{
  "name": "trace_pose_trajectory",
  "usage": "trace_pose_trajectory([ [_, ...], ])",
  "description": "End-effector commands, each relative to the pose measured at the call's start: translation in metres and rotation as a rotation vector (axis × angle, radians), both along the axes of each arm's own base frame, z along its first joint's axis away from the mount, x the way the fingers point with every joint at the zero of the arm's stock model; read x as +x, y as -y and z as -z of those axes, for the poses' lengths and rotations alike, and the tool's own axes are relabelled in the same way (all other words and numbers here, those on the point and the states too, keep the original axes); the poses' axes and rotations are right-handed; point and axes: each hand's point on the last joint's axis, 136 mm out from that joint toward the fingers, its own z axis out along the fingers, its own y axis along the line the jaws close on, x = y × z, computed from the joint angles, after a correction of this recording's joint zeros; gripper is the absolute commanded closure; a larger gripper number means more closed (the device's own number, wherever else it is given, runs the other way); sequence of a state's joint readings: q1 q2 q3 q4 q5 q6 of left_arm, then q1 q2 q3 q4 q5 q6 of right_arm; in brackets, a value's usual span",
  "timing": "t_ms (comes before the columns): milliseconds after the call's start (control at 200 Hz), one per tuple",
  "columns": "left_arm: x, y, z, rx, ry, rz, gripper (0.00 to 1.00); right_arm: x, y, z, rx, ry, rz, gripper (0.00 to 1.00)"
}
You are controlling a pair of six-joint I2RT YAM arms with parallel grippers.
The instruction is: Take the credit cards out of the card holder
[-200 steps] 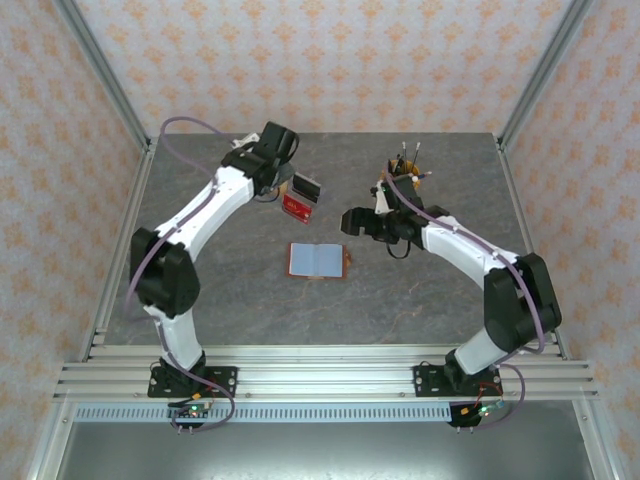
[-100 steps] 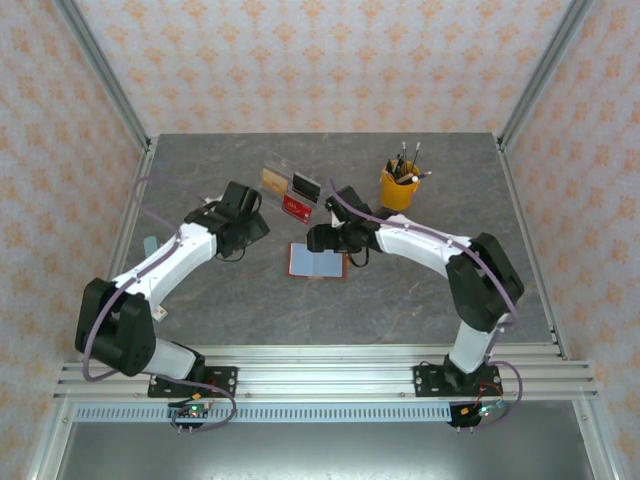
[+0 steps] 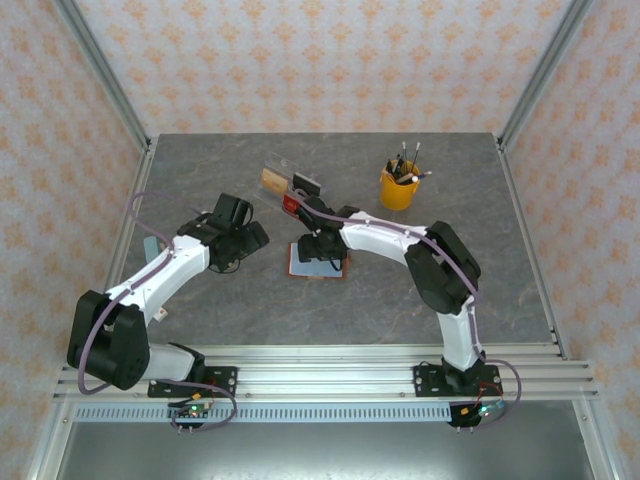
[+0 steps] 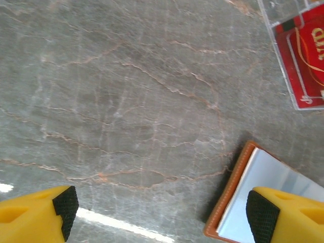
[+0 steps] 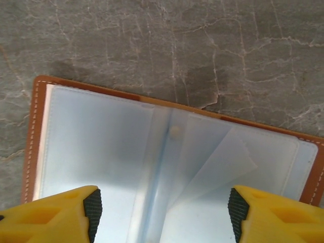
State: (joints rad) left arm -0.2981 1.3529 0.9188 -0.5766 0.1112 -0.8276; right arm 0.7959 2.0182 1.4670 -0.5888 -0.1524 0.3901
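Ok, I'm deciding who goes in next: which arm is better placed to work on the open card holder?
Right. The right hand hangs open directly over the card holder, straddling its centre fold. The left hand is over table, just left of the holder.

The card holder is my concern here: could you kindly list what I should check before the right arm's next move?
1. Card holder lying open on the table: ok.
2. Right gripper open and straddling the pockets: ok.
3. A card edge exposed to grasp: cannot tell; the pockets look pale, with one loose clear flap.
4. Left gripper pinning the holder down: no; it is open, with one finger by the holder's corner.
5. Acrylic stand apart from the holder: ok.
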Motion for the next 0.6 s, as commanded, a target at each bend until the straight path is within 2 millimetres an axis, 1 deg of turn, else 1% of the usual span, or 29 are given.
trace_pose_trajectory([
  [0,0.008,0.018,0.002,-0.079,0.021,0.075,0.15,0.002,0.016,0.011,-0.131,-0.004,-0.006,0.34],
  [90,0.012,0.034,0.005,-0.142,0.014,0.134,0.2,0.002,0.02,0.019,-0.164,-0.015,-0.017,0.35],
  [165,0.015,0.043,0.007,-0.176,0.011,0.16,0.24,0.0,0.02,0.025,-0.174,-0.028,-0.028,0.35],
  [275,0.018,0.056,0.01,-0.222,0.01,0.193,0.33,-0.003,0.023,0.034,-0.191,-0.045,-0.034,0.36],
  [450,0.02,0.079,0.016,-0.269,-0.011,0.25,0.52,-0.007,0.028,0.043,-0.192,-0.07,-0.037,0.45],
  [591,0.019,0.1,0.024,-0.286,-0.036,0.3,0.62,-0.008,0.03,0.048,-0.183,-0.085,-0.036,0.46],
])
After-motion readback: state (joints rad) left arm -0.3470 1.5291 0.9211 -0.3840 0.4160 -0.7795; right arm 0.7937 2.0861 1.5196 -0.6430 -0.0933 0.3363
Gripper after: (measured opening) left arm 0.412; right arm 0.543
